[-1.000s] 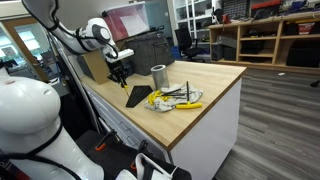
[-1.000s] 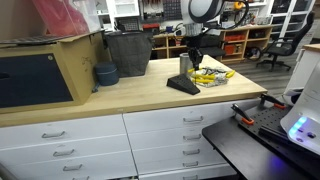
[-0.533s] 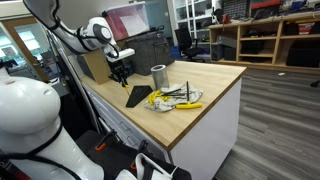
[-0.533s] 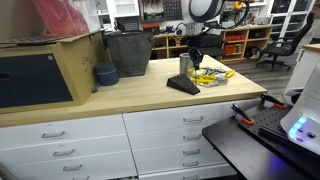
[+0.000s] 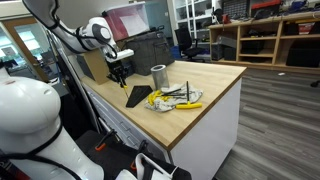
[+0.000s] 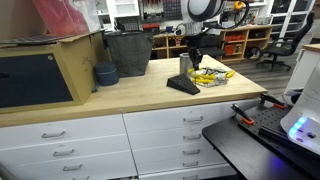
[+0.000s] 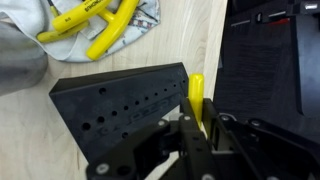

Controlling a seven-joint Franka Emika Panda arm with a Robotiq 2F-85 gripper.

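The slim yellow-handled tool (image 7: 197, 92) stands upright between the jaws of the gripper (image 7: 198, 120), which are pressed in on it from both sides. It hangs just above the upper edge of a black wedge-shaped block (image 7: 115, 110) whose sloped face is drilled with rows of small holes. Whether the tip is touching the block is hard to tell from the wrist view. The block sits on the light wooden countertop (image 5: 205, 108) in both exterior views. Just beside it are a grey metal cylinder (image 5: 158, 75) and a loose pile of yellow-handled hand tools (image 5: 176, 98).
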